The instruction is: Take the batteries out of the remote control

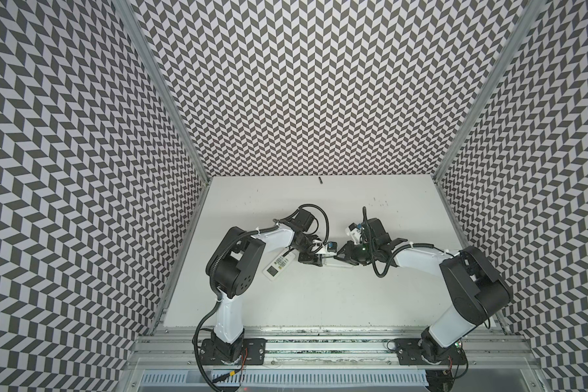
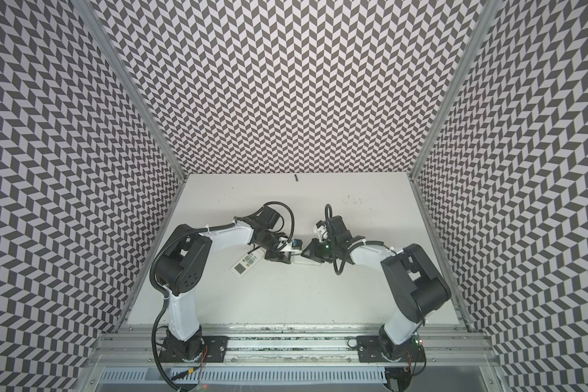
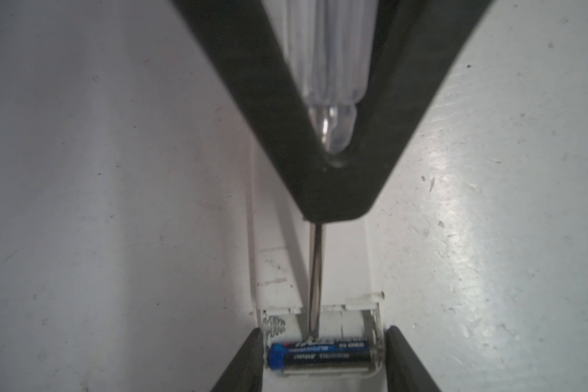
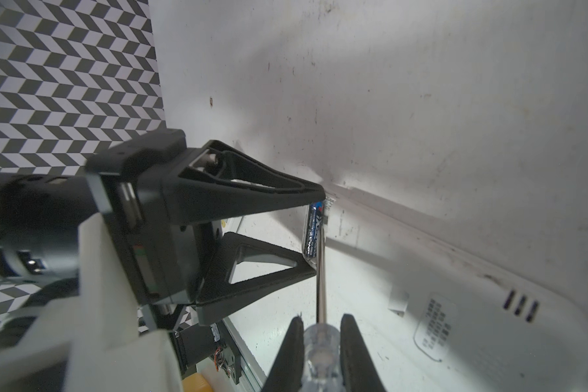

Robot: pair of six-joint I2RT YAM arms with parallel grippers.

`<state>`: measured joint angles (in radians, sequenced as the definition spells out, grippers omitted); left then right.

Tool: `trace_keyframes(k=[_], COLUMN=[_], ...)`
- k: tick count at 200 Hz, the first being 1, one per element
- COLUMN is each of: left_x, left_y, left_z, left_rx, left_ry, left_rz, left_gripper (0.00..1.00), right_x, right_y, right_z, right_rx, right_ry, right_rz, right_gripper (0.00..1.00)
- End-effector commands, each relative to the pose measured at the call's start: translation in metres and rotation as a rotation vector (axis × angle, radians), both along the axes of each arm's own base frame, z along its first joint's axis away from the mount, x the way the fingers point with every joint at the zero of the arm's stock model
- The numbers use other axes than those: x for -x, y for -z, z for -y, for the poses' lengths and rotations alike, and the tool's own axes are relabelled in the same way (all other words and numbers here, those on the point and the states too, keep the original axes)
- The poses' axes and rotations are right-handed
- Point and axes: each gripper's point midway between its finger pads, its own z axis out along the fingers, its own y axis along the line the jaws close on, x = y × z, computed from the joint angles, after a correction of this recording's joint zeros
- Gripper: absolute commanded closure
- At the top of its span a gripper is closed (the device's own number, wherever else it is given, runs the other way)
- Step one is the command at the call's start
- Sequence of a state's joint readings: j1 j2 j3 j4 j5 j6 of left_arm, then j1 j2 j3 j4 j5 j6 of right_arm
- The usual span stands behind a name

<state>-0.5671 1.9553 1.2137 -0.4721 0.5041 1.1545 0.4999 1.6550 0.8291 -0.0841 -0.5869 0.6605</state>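
Looking down in both top views, the left gripper and right gripper were parked nose to nose mid-table, and a face-up remote was left lying just left of them. From the left wrist, the left gripper was seen pressed against both sides of a flipped remote, with one battery seated in the open bay at its near end. From the right wrist, the right gripper was clamped on a clear-handled screwdriver, its tip set against that battery.
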Motion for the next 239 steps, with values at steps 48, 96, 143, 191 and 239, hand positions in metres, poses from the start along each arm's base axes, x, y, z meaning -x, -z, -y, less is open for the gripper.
trace_keyframes(k=[48, 96, 143, 191, 239], left_x=[0.019, 0.019, 0.016, 0.015, 0.013], left_y=[0.017, 0.02, 0.016, 0.022, 0.006], left_z=[0.0, -0.004, -0.008, -0.015, -0.011], left_rx=[-0.046, -0.058, -0.043, -0.052, -0.013], left_ry=[-0.008, -0.011, -0.029, -0.042, -0.052], left_rz=[-0.011, -0.018, -0.012, -0.026, -0.025], left_gripper=[0.56, 0.57, 0.5, 0.49, 0.4], right_x=[0.012, 0.011, 0.007, 0.01, 0.003], right_y=[0.011, 0.023, 0.022, 0.033, 0.011], right_z=[-0.016, -0.007, 0.005, 0.008, 0.012], right_rx=[0.034, -0.014, -0.079, -0.076, -0.094], right_ry=[0.012, 0.003, -0.039, -0.083, -0.056], right_rz=[-0.067, -0.068, -0.043, -0.062, -0.011], right_gripper=[1.0, 1.0, 1.0, 1.0, 1.0])
